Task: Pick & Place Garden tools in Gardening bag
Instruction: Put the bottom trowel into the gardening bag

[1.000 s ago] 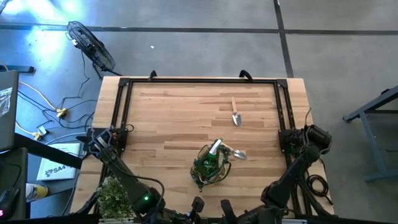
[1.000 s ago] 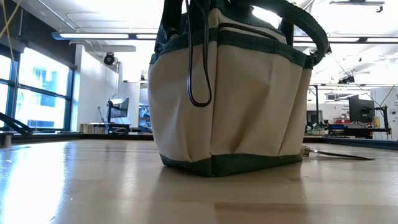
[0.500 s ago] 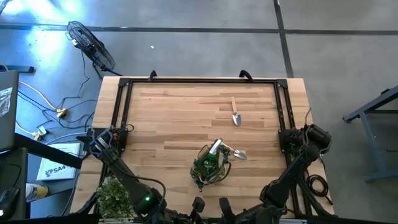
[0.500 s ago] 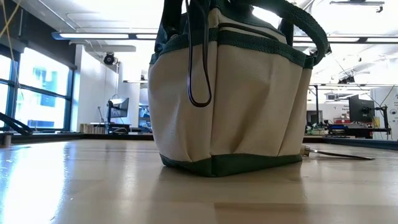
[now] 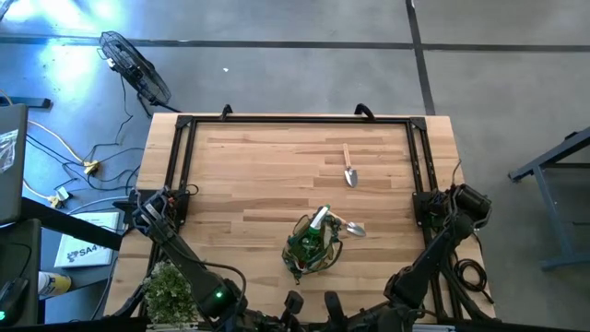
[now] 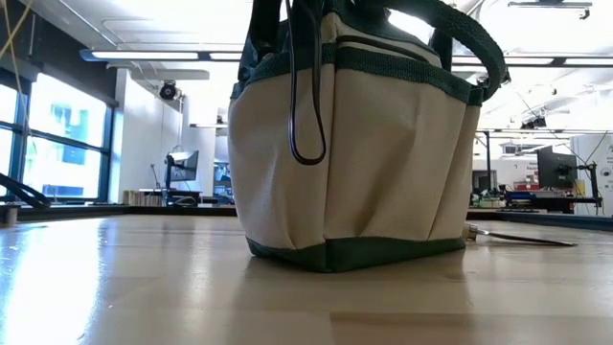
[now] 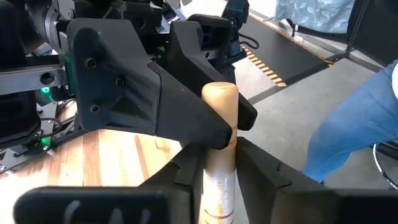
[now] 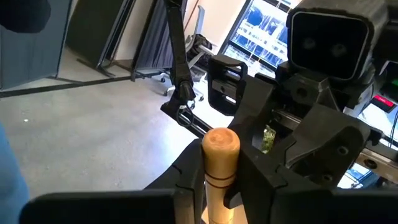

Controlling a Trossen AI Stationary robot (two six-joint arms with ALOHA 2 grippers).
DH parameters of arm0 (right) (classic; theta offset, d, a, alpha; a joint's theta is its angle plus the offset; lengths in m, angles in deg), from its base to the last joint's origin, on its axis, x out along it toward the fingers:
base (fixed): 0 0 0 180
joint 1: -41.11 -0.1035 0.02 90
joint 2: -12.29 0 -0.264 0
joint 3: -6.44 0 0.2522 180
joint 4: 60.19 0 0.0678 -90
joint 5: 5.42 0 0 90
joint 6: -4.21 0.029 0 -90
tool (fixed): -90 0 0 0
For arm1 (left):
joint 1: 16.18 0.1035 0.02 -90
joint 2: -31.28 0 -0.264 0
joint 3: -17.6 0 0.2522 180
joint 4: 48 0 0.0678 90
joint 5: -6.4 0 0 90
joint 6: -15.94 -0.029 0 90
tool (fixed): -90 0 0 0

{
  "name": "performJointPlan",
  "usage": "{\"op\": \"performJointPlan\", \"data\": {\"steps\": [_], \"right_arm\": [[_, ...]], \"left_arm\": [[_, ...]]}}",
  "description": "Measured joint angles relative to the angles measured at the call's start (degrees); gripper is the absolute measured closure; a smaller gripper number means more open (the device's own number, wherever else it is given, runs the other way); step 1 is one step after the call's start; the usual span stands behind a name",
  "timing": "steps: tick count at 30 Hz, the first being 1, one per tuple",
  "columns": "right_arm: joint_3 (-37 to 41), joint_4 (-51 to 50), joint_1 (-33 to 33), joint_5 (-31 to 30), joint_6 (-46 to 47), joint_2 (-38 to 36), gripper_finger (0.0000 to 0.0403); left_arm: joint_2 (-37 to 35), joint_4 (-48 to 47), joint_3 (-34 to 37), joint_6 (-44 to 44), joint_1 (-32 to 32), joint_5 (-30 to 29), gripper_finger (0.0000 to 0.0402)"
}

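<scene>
Your left gripper [image 7: 219, 163] is clenched on a wooden handle [image 7: 219, 130]; your right gripper [image 8: 220, 169] grasps the same wooden handle [image 8: 220, 155]. The gardening bag [image 5: 312, 243] stands near the front edge, and one trowel [image 5: 349, 168] lies apart on the table [image 5: 258, 175].

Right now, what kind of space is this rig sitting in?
Likely a robotics lab or workshop: bare concrete floor, a floor fan with loose cables, and monitors on benches behind the wooden table.

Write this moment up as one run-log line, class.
left gripper: shut on wooden handle | right gripper: shut on wooden handle | gardening bag: upright, mid-table | trowel: loose beyond bag
</scene>
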Motion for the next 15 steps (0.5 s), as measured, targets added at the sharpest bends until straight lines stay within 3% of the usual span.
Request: {"op": "performJointPlan", "data": {"steps": [7,11,15], "right_arm": [[0.0,-0.3,-0.21,-0.39,1.91,0.02,0.0342],[0.0,-1.25,-1.14,-1.05,3.03,0.05,0.0342],[0.04,-2.99,-3.06,-5.88,3.18,0.13,0.0342]], "left_arm": [[0.0,-0.09,0.0,2.16,0.0,-0.04,0.0246],[0.0,-0.48,0.0,2.2,0.02,-1.56,0.0226],[-0.19,-0.11,-0.08,2.2,0.0,-5.65,0.0221]]}}
